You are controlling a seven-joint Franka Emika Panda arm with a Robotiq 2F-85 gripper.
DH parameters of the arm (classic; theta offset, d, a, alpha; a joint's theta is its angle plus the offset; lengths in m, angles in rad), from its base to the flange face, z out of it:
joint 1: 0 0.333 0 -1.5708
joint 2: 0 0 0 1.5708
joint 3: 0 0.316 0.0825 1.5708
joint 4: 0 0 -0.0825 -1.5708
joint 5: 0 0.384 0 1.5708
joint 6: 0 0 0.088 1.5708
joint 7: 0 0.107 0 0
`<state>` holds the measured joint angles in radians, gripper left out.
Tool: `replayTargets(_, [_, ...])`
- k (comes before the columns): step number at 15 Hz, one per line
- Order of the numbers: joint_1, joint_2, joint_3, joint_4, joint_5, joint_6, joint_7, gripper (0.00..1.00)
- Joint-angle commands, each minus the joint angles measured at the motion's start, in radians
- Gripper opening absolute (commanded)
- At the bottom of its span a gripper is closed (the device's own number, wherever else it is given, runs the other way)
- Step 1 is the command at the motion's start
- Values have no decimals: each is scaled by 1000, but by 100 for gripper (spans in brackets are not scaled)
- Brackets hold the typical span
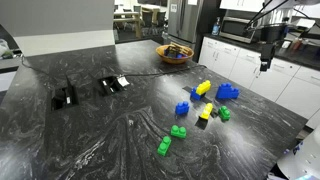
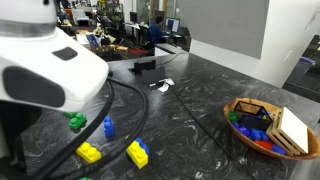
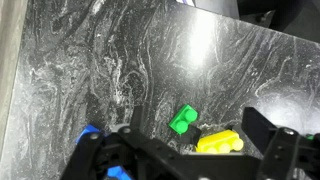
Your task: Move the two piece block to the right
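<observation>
Two piece block (image 1: pixel 182 108): small, blue (ungripped), on counter (image 1: pixel 100 130).

Both exterior views high across the counter (image 1: pixel 100 130), sharing blocks (image 1: pixel 227 92) and basket (image 1: pixel 175 53), wrist view close, downward

Arm link (image 2: pixel 45 65), upper left in an exterior view: white, glossy rounded shell w/ dark seam band and grey inset patch. Cables (image 2: pixel 90 135), lower left, same frame: black, thin, several. Hand (image 3: pixel 180 152), bottom edge of wrist view: matte black, two thick fingers (image 3: pixel 268 135) w/ pinned linkage joints.
</observation>
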<state>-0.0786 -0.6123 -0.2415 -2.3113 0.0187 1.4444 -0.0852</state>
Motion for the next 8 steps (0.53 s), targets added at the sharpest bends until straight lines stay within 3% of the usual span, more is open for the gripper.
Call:
replayTargets(1, [-27,5,20,2,9,-2,-13,100])
replayTargets(5, [-27,21,35,10,0,4,7,100])
replayTargets(8, [-15,50,104,13,-25,122,76,100])
